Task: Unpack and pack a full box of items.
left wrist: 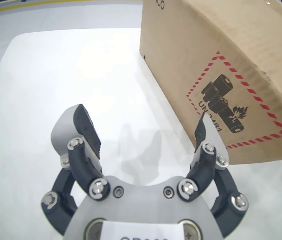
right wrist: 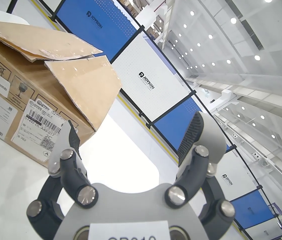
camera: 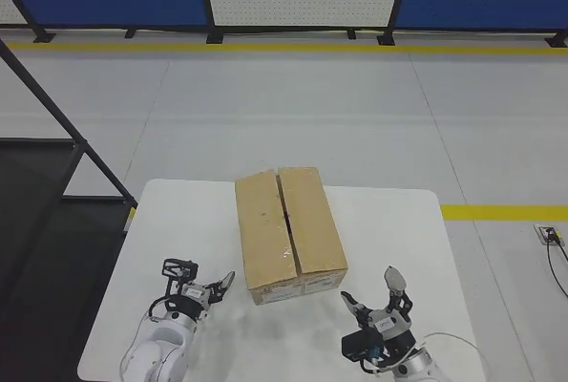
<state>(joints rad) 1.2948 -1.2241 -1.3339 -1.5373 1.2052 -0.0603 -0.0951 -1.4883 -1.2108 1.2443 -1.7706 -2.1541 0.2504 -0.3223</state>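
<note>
Box point(camera: 289, 234) is the whole story here, so working outward from the robot.

Closest in, both grippers sit low over the near edge of the white table point(camera: 188, 220), one on each side of the box's near end. The left gripper point(camera: 202, 275) has its fingers spread wide with nothing between them, just off the near left corner. In its own wrist view one fingertip is right up by the long side wall with the warning label point(left wrist: 233, 106), but I can't tell if it's actually touching. The right gripper point(camera: 371, 289) is spread and empty too, just off the near right corner and angled upward.

The box itself is mid-table, with its long axis running away from the robot and slightly skewed. The seam between the two top flaps point(right wrist: 56, 43) runs the same way. From the right wrist view the flaps aren't lying flat; their near ends are lifted a bit, so I'd guess it's unsealed. What's inside is hidden.

My read is that opening comes first. Each flap hinges along a long side, so it's one flap per arm, and neither arm looks clearly nearer.
</note>
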